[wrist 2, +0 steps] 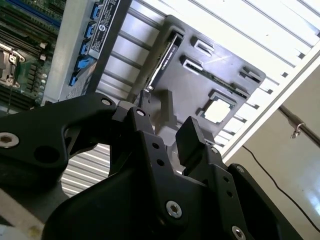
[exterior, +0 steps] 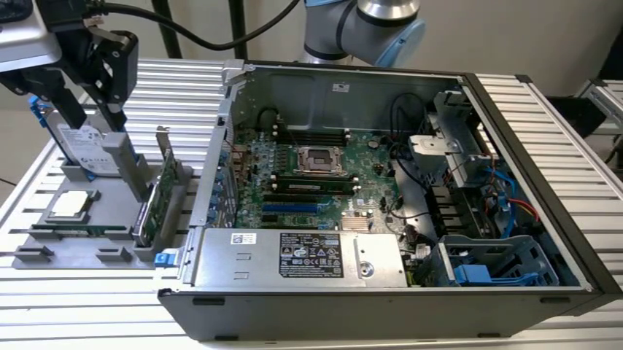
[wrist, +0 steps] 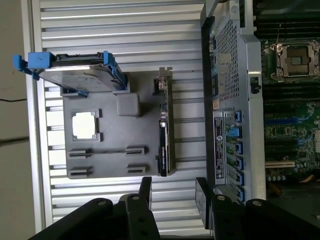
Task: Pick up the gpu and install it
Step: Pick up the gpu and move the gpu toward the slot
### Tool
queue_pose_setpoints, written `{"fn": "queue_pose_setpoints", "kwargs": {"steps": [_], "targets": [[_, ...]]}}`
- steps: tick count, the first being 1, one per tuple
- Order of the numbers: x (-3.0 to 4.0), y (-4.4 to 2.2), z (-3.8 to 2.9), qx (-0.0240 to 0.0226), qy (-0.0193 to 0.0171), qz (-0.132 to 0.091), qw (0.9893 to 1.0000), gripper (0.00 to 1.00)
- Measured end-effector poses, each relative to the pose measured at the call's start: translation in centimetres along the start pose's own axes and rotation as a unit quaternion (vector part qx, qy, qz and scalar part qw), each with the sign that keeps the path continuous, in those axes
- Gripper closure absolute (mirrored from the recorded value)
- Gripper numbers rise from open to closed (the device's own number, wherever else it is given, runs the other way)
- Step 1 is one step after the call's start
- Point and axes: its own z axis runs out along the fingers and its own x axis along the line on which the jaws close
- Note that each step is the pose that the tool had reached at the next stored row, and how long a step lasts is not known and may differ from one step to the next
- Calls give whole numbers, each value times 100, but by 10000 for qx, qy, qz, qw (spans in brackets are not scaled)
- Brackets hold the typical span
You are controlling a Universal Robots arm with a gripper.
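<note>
Gpu (exterior: 160, 193) was parked on its edge in the gray tray (exterior: 112, 219), in the slot along the side nearest the open computer case (exterior: 370, 313), with its silver bracket at the far end. Nothing had a grip on it, and a strip of slatted table (exterior: 98, 306) showed between it and the case wall. The tray sat on the exterior view's left, the case on the exterior view's right.

Going from the near side back: closest in the case was the silver power supply (exterior: 292, 255) against the near wall, with a drive cage (exterior: 506, 255) to its right. On the tray, the near end had a thin memory stick (exterior: 73, 229) lying in its holder. A square processor chip (exterior: 73, 205) sat just behind that, and a hard drive (exterior: 87, 153) in a blue frame was propped up at a tilt at the far end.

The gripper (wrist: 173, 196) hung above the tray, well clear of the gpu. In both wrist views its fingers (wrist 2: 145, 132) were spread apart with just air between them, so it was empty-handed. In the first wrist view the gpu's near end showed just past the gap between them.

Farther back, the green motherboard (exterior: 302, 186) lay flat on the case floor with a processor socket (exterior: 316, 157) in the middle. The arm (exterior: 375, 25) stood behind the far wall.
</note>
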Motion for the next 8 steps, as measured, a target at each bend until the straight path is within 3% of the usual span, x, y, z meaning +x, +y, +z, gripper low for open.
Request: {"fn": "queue_pose_setpoints", "kwargs": {"steps": [8], "targets": [[1, -2, 31, 1, 0, 0, 10000, 0]]}}
